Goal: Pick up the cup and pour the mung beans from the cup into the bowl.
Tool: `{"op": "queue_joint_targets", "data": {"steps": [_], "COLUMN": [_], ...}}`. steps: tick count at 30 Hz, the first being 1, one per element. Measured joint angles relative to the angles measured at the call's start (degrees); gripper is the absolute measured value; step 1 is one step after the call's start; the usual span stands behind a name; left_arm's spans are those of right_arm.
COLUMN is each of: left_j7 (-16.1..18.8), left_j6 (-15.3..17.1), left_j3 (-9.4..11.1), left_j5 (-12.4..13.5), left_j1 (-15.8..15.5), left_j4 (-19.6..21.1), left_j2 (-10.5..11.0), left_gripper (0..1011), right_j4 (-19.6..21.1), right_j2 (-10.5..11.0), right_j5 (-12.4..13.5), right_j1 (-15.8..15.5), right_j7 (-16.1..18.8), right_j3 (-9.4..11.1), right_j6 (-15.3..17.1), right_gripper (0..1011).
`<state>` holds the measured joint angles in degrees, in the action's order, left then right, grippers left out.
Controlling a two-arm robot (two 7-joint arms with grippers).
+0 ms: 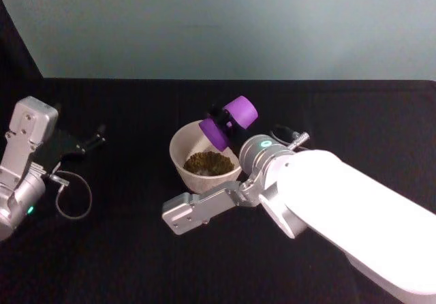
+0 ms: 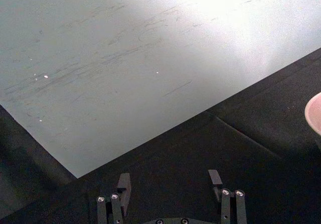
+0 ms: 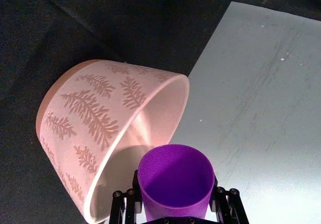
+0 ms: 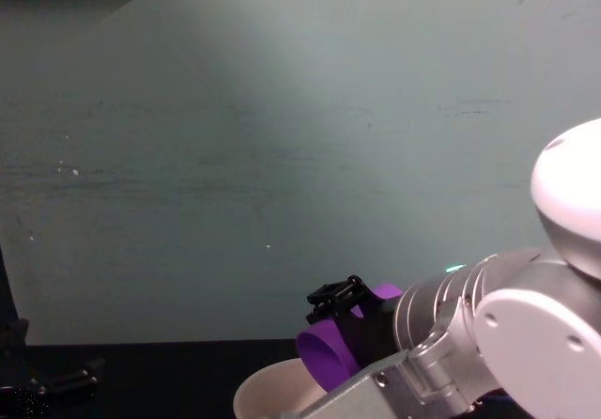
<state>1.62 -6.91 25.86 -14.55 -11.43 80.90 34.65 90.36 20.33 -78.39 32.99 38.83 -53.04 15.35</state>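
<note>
At the table's (image 1: 136,270) left edge the left gripper (image 1: 95,139) sat parked, its fingers (image 2: 123,183) spread wide with nothing between them. Ahead of those fingers bare black cloth ran to the foot of the wall (image 1: 225,24). Behind them a thin cable loop (image 1: 73,198) hung beside the arm. To the fingers' right, open cloth stretched across to the bowl (image 1: 182,171), well apart from them.

The bowl stood upright near the table's middle, with a heap of brownish-green beans (image 1: 208,161) in its bottom. Leaf sprigs patterned its outer side in the right wrist view. Open cloth lay before it on the near side and behind it as far as the wall.

Over the bowl's far right rim the right gripper (image 1: 222,118) was clamped on the cup (image 1: 235,116), one finger (image 3: 124,204) pressed to each side of it. The cup lay steeply tipped between the fingers, its mouth lowered toward the bowl and its base raised up and to the right. Whether its lip touched the rim could not be told. The bowl sat just below and ahead of the fingertips. Right of the fingers, the right arm's white body (image 1: 354,208) covered the table's near right corner, with a band of free cloth behind it.

The wall was plain pale green-grey, scuffed with faint streaks, and met the black cloth in a straight edge.
</note>
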Motion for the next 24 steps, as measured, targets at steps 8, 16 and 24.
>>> {"op": "queue_joint_targets", "data": {"steps": [8,16,24], "left_j7": [0.00,0.00,0.00], "left_j6": [0.00,0.00,0.00], "left_j3": [0.00,0.00,0.00], "left_j5": [0.00,0.00,0.00], "left_j1": [0.00,0.00,0.00], "left_j4": [0.00,0.00,0.00], "left_j2": [0.00,0.00,0.00], "left_gripper": [1000,1000,1000], "right_j4": [0.20,0.39,0.49], "right_j2": [-0.06,-0.20,-0.37], "right_j5": [-2.83,-3.92,-4.16], "right_j1": [0.41,0.40,0.17], "right_j7": [1.38,1.69,1.79], "right_j3": [-1.25,-1.33,-0.96], "right_j6": [-0.14,-0.17,-0.23], "right_gripper": [730,730,730]}}
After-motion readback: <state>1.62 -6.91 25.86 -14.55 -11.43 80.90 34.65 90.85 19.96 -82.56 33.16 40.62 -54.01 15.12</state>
